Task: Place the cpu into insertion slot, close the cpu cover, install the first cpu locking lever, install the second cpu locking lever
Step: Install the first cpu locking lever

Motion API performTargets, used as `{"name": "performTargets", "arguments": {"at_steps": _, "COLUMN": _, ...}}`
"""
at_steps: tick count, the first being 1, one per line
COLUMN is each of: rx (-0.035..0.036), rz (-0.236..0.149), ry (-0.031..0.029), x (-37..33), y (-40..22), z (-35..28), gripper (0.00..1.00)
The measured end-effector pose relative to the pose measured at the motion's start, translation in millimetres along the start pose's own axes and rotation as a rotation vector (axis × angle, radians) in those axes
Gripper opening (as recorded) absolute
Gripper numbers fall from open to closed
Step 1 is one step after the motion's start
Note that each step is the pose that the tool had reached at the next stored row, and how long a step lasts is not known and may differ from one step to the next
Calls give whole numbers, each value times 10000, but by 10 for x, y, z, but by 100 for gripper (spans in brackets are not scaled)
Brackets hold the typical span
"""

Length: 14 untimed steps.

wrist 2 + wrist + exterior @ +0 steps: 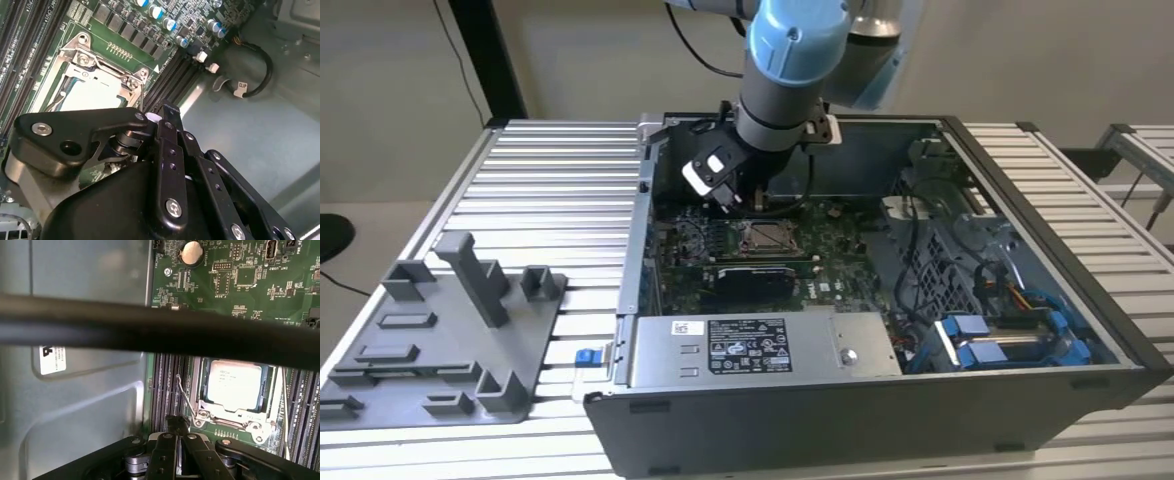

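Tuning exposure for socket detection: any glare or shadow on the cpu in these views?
First wrist view: the cpu top glares almost white, and a dark band crosses the board beside it. Second wrist view: the cpu is washed out too, and the black tool hides its near edge. Exterior view: even light, no glare on the cpu.

An open grey computer case [854,420] lies on a ribbed metal surface [547,190]. Inside the case, against the wall nearest the exterior camera, sits a labelled grey power-supply box [761,347], with blue drive brackets [987,345] in the corner beside it. Outside the case, toward the exterior view's left, rests a grey fixture tray [454,350] with upright posts. A black cable [270,65] loops over the case's bare floor.
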<state>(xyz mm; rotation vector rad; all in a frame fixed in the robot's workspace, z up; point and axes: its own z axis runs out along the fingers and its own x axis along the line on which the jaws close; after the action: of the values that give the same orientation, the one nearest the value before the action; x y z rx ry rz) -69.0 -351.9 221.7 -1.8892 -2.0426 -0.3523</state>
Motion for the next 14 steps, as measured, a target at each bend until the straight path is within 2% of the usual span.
{"name": "performTargets", "arguments": {"at_steps": 14, "rx": -72, "rz": -32, "ry": -6, "x": -44, "y": -2, "z": 77, "gripper": 0}}
